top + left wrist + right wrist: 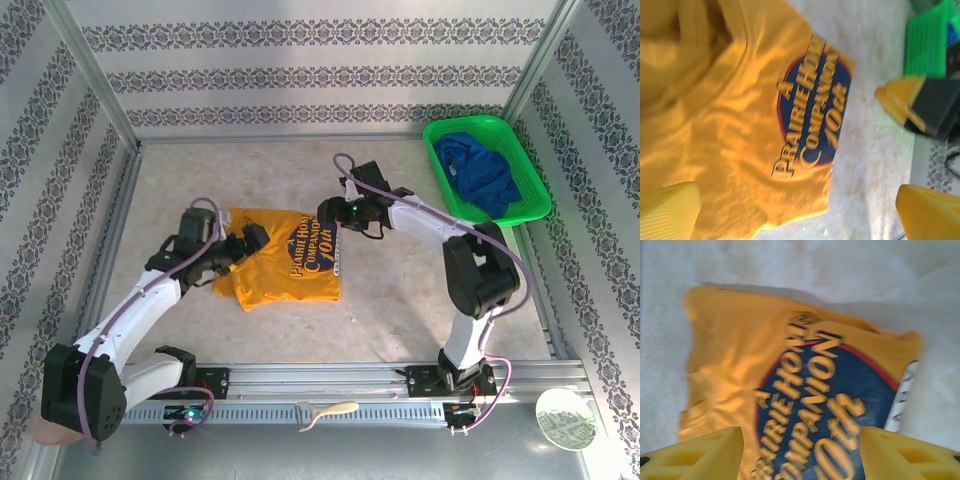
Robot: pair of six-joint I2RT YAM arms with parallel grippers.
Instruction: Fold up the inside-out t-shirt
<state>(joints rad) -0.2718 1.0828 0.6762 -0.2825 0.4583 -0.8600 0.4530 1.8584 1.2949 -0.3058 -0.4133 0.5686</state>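
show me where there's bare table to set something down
Bare: far strip between yellow t-shirt and back wall; near patch between t-shirt, right arm and front rail. Crowded: at the t-shirt, where left pincer and right pincer hover, and the far-right corner holding the green basket.

Counted: one orange-yellow cotton t-shirt [280,270], one green plastic basket [465,123], one dark blue cloth garment [485,175], one cream curved tool [325,412], one round pale disc [566,420], two white-black robot arms [140,300] [462,340].

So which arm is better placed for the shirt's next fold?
Probably left: the left gripper sits open over the rumpled left side of the shirt; the right gripper hovers by its top-right corner.
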